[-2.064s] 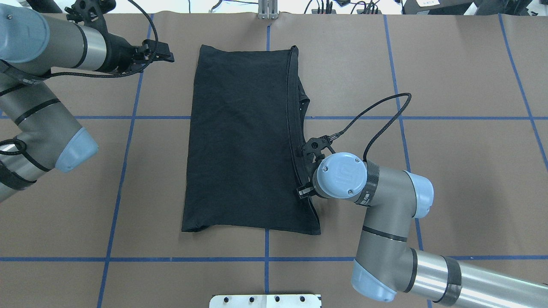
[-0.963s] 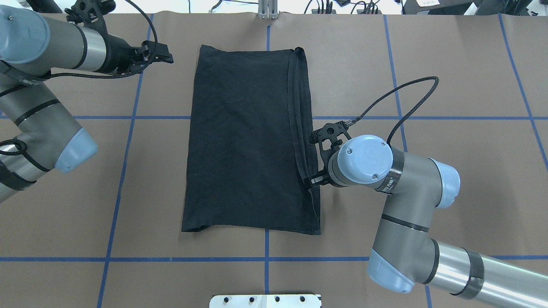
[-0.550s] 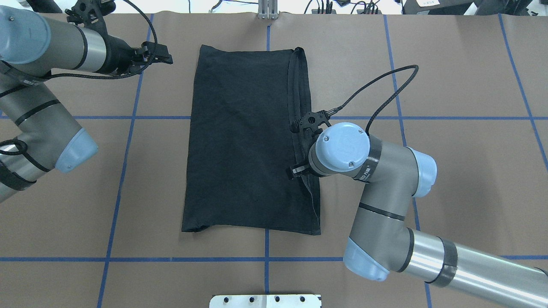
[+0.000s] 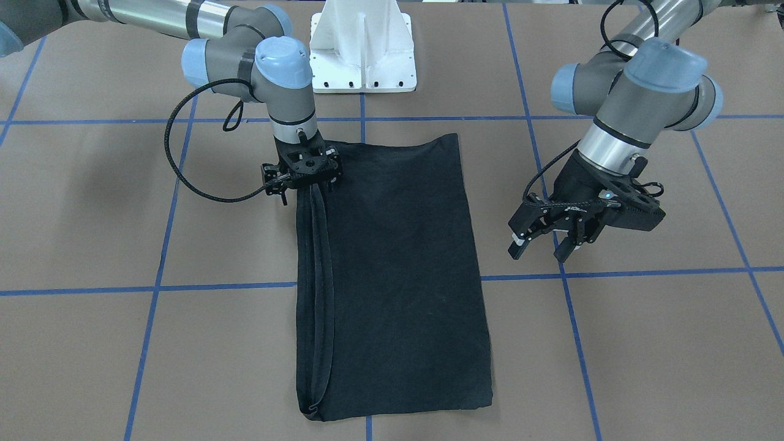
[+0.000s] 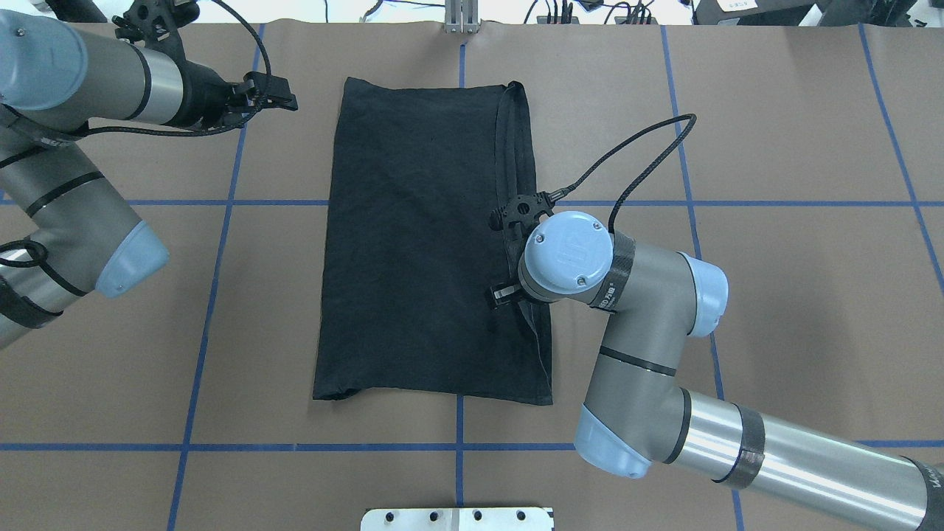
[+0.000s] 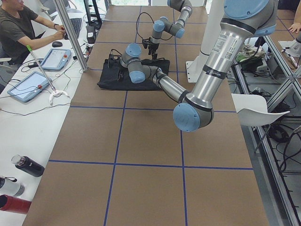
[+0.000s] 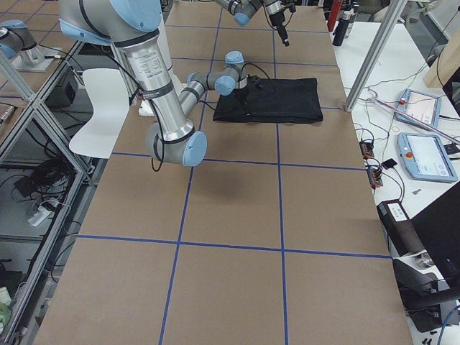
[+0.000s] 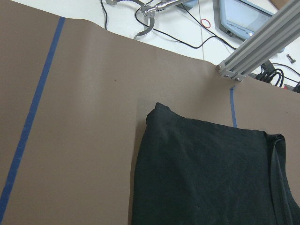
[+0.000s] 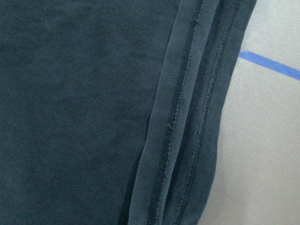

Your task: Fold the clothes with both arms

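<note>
While the shirt lies folded into a long rectangle mid-table, the right gripper hovers open above its hemmed edge.

Front view: the right gripper points straight down above the shirt's layered long edge; its fingers pinch no cloth. The left gripper hangs off the opposite side, fingers spread, holding nothing, with bare table around it. Overhead: the right wrist hides its fingers; the left gripper sits apart from the far-left corner. Left wrist: that corner lies flat, with open table around. Right wrist: stacked hems run close by, with table just beside them.
</note>
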Robot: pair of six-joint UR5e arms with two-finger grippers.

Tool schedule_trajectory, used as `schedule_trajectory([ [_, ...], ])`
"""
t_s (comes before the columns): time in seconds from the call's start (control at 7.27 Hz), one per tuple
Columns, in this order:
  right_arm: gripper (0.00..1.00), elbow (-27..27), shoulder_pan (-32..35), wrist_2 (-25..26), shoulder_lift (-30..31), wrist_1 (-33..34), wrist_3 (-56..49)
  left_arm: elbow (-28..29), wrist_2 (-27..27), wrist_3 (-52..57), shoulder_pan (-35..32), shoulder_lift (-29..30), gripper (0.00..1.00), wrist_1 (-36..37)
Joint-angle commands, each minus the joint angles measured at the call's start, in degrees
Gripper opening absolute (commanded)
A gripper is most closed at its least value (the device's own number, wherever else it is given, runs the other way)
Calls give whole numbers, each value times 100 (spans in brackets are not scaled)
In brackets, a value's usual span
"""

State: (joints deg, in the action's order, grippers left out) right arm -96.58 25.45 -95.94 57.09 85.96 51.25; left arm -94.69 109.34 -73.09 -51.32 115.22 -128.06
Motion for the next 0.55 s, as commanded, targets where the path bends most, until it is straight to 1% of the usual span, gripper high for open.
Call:
schedule_trajectory([
  [0.0,100,25,-31,-38,100,8,-1,-6,0,-3,8,1,100,0],
  [0.41,100,42,-92,-29,83,8,-1,-23,0,-12,8,1,100,9],
])
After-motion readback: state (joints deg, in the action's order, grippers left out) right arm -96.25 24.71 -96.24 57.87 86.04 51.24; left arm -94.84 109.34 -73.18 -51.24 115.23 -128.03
